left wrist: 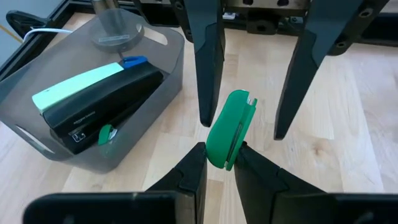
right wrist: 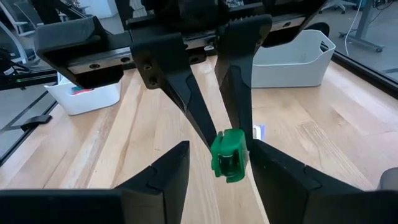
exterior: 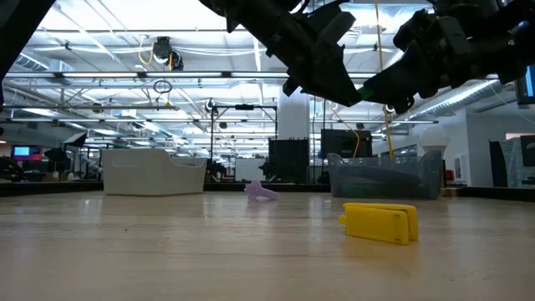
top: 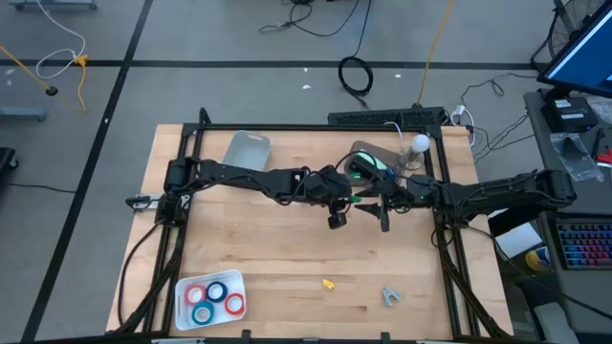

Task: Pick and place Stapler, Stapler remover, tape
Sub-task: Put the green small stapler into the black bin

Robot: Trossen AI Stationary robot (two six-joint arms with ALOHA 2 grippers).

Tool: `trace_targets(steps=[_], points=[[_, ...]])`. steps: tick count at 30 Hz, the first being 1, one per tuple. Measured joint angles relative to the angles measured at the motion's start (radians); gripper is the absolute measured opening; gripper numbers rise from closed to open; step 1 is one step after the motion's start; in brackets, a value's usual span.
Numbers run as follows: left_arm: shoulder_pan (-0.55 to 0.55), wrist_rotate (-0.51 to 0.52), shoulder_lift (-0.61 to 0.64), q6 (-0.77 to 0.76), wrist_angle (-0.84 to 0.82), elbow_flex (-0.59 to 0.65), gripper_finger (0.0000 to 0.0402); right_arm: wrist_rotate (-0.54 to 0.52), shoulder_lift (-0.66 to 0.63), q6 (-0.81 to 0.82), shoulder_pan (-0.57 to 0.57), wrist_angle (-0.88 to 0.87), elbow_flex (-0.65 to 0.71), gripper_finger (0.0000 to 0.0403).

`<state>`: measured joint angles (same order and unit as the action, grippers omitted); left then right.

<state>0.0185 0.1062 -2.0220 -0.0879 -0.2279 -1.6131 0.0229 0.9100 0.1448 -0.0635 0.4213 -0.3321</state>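
Stapler remover: small green plastic stapler remover [left wrist: 229, 129], I see it midair above worktop [top: 287, 258] centre.
Left end effector [left wrist: 219, 163]: clamped on it.
Right end effector [right wrist: 219, 160]: fingers spread either side, not gripping.

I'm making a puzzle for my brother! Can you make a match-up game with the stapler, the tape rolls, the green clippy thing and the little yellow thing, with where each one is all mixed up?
Things:
1. stapler
2. tape rolls
3. green staple remover
4. yellow piece

Places:
A. pinched in the left gripper, up in the air
B. in the white tray
C. lying on the bare table
D. in the grey bin

Pairs: 1-D, 2-B, 3-A, 4-C
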Motion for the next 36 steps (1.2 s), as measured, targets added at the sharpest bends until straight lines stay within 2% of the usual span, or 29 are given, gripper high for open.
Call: trace_targets(steps=[10, 24, 36], points=[[0.0, 0.0, 0.0, 0.0, -0.007, 0.0, 0.0074, 0.0, 0.0, 0.024, 0.0, 0.0, 0.0, 0.0151], [-0.001, -0.004, 0.0, -0.022, -0.011, 0.0, 0.0074, -0.004, 0.0, 0.047, -0.001, -0.003, 0.0, 0.0063], [0.0, -0.019, 0.0, -0.027, -0.01, 0.0, 0.0074, -0.022, 0.0, 0.051, 0.0, -0.007, 0.0, 0.006]])
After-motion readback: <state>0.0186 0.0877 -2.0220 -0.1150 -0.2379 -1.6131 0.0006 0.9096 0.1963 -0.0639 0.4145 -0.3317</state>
